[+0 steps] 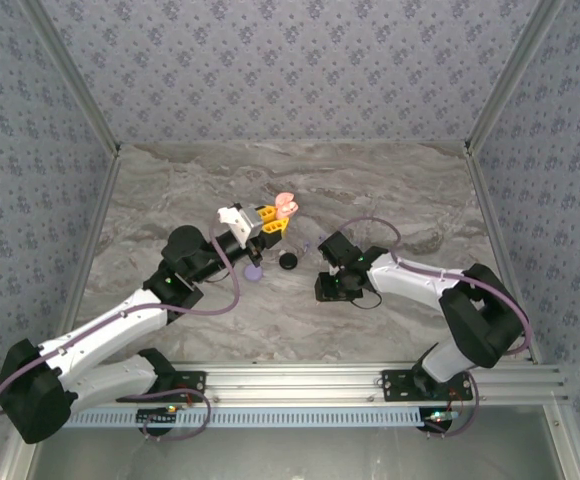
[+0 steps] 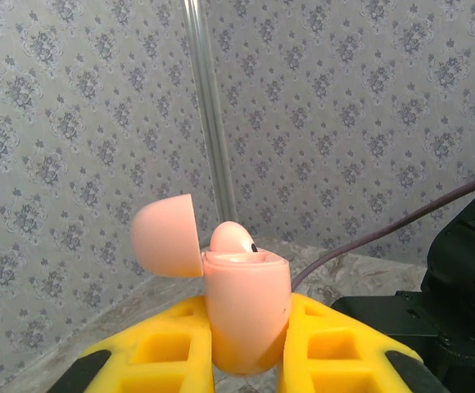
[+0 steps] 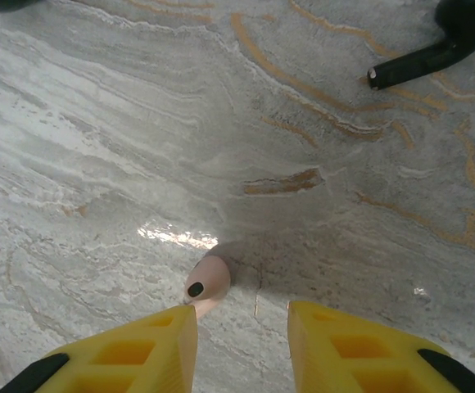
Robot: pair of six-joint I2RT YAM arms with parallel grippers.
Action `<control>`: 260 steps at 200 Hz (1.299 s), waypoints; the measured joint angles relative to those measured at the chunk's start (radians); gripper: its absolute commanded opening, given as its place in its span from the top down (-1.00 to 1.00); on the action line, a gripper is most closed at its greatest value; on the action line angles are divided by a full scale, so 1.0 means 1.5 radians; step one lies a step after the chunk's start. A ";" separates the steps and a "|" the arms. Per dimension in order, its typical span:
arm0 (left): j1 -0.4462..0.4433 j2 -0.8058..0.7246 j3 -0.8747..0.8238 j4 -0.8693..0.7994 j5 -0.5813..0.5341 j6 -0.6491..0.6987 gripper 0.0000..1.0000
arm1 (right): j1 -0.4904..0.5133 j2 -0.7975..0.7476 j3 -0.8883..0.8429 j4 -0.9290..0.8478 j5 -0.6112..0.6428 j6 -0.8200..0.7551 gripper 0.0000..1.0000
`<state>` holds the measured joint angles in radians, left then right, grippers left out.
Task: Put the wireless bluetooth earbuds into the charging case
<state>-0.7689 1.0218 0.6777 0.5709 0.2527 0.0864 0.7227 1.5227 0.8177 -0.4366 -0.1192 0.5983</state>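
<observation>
Hovering over the surface (image 3: 98, 123), the right end effector (image 3: 242, 315) is held part-open and empty, a pink earbud (image 3: 207, 281) lying just ahead of one jaw. The open case (image 2: 246, 311), with a seated earbud (image 2: 231, 237), is clamped in the left end effector (image 1: 273, 216); the pink earbud must likely be centred, then pinched.

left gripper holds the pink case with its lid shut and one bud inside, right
Not shut: the left wrist view shows the lid of the pink case flipped open. The left gripper does hold it, with one pink bud inside.
</observation>
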 measured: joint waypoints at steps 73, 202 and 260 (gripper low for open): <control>0.000 0.002 0.000 0.000 0.000 0.000 1.00 | 0.000 0.017 0.003 0.006 0.000 -0.007 0.27; 0.000 0.010 0.000 -0.003 0.000 0.000 1.00 | 0.002 0.037 0.015 0.030 -0.001 -0.014 0.25; 0.000 0.009 0.000 -0.010 0.000 0.000 1.00 | 0.012 0.068 0.036 0.028 0.000 -0.025 0.23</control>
<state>-0.7689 1.0359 0.6777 0.5560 0.2531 0.0860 0.7406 1.6249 0.8711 -0.3939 -0.1188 0.5606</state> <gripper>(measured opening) 0.168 0.383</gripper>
